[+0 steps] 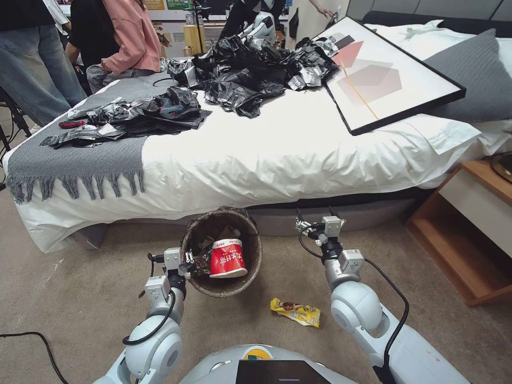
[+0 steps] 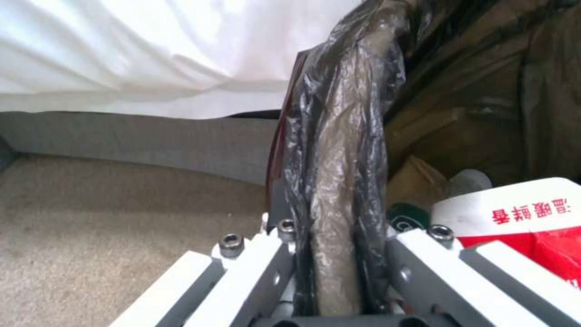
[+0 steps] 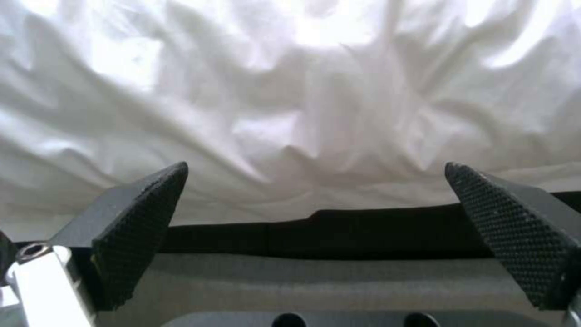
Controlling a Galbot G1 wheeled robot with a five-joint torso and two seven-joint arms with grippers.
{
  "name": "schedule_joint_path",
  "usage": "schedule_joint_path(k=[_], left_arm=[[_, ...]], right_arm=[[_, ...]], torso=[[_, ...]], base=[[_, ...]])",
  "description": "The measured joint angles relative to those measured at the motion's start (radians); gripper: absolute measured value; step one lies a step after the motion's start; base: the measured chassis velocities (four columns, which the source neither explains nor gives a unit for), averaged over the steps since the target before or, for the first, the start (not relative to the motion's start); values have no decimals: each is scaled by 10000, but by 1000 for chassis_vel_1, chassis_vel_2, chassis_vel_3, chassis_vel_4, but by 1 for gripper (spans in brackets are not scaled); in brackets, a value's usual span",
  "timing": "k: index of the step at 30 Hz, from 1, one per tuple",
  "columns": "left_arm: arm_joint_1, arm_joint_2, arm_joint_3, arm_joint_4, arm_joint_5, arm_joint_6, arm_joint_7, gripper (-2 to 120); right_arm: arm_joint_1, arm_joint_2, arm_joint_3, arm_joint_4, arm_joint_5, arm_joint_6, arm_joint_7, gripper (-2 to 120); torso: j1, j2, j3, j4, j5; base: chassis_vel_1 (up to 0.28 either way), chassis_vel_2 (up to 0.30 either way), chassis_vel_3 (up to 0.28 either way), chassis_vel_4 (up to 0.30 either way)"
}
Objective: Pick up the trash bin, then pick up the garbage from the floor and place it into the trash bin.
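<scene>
Left gripper [image 1: 188, 266] clamped on the left rim of the small round bag-lined trash bin [image 1: 250, 266], seemingly to hold it handy. Right gripper [image 1: 313, 216] spread wide, empty, right of bin. Yellow snack wrapper [image 1: 296, 312] on near carpet.

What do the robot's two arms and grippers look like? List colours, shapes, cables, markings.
Both arms are glossy white with rounded ball-like joints, silver-grey boxy wrist blocks and black cables looping alongside. The left gripper has white and grey bars with hex bolts. The right gripper has wedge-shaped black fingers with a dotted texture.
</scene>
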Motion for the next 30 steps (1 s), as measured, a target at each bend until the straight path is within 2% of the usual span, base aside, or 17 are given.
schedule_joint_path(k=[5, 12, 17, 18, 22, 24, 26, 27, 30], left_arm=[[-28, -11, 9, 49, 110, -1, 8, 0], [-38, 40, 30, 95, 117, -14, 10, 0], [-57, 90, 44, 123, 114, -17, 10, 0], [-63, 103, 55, 145, 113, -24, 14, 0], [-65, 106, 62, 155, 113, -28, 15, 0], [-83, 114, 86, 174, 107, -32, 20, 0], [-85, 116, 87, 174, 105, -32, 21, 0], [-101, 122, 97, 178, 99, -32, 24, 0], [-115, 129, 99, 180, 96, -33, 25, 0]], right_arm=[[-21, -78, 55, -23, -25, 38, 4, 100], [-85, -808, 329, 131, 164, 18, -172, 100], [15, -1714, 295, 258, 860, -31, -417, 100], [99, -2205, 193, 293, 1158, -31, -543, 100], [136, -2393, 153, 305, 1285, -31, -599, 100], [303, -3162, -72, 319, 1936, 39, -900, 100], [317, -3218, -95, 316, 1982, 55, -924, 100], [401, -3557, -238, 254, 2179, 204, -1158, 100], [486, -3890, -387, 157, 2384, 370, -1416, 100]], torso=[[0, 0, 0, -5, 0], [0, 0, 0, -3, -1], [0, 0, 0, -2, -1], [0, 0, 0, -3, 1], [0, 0, 0, -2, 1], [0, 0, 0, -2, -1], [0, 0, 0, -2, -2], [0, 0, 0, -3, 0], [0, 0, 0, -1, -1]], base=[[0, 0, 0, 0], [0, 0, 0, 0], [0, 0, 0, 0], [0, 0, 0, 0], [0, 0, 0, 0], [0, 0, 0, 0], [0, 0, 0, 0], [0, 0, 0, 0], [0, 0, 0, 0]])
